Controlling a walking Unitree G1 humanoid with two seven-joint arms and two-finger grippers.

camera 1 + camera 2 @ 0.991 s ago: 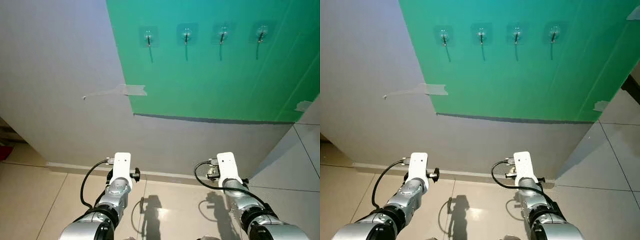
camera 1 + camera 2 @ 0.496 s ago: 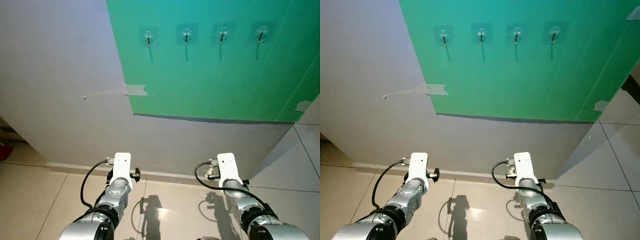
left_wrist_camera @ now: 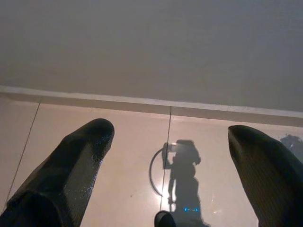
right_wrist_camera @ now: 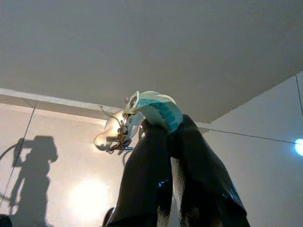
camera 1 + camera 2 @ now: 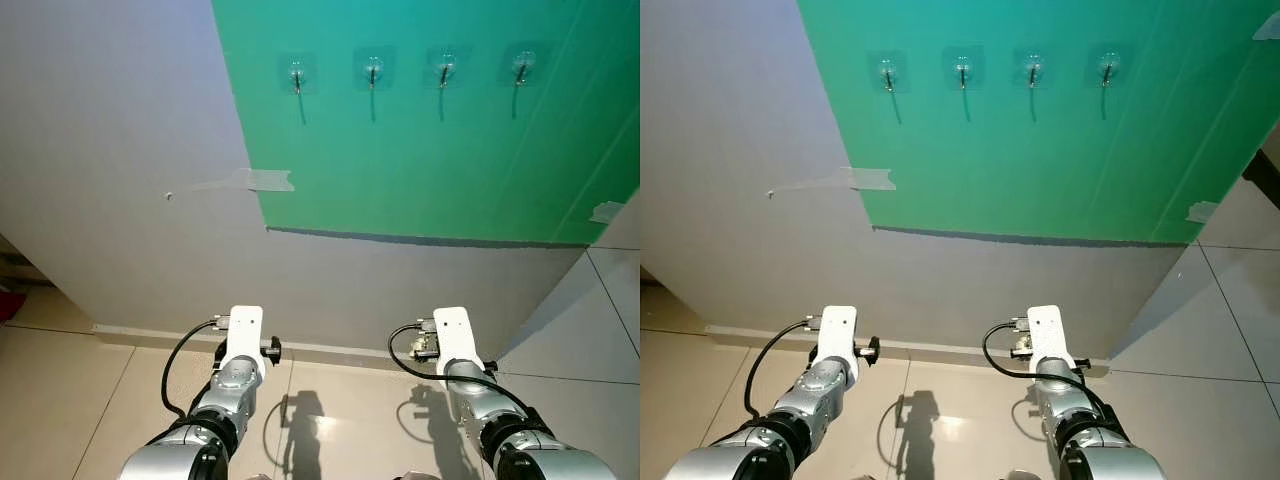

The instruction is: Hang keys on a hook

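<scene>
The keys (image 4: 122, 134) hang at the tip of my right gripper (image 4: 163, 124), whose two black fingers are pressed together on a pale tag with teal markings (image 4: 158, 108); the metal ring and keys dangle from the tag to one side, over the tiled floor (image 4: 71, 175). This arm is held low and forward, near the base of the grey wall (image 5: 120, 150), well below the row of hooks.

My left gripper (image 3: 168, 142) has its fingers spread wide with nothing between them; it points down at the same floor and the skirting strip, idle beside the working arm.

Against the views from a second ago, almost nothing has changed: both wrists sit in nearly the same places, the right one shifted only slightly, and the head camera has not moved. I judge that the lift toward the hooks has not begun, so the hanging step is wholly ahead.

Four clear adhesive hooks, of which the leftmost (image 5: 296, 73) and the rightmost (image 5: 521, 68) mark the ends of the row, sit high on the green panel (image 5: 430, 170). All four are bare. A strip of tape (image 5: 262, 180) lies across the panel's left edge. No containers are present.
</scene>
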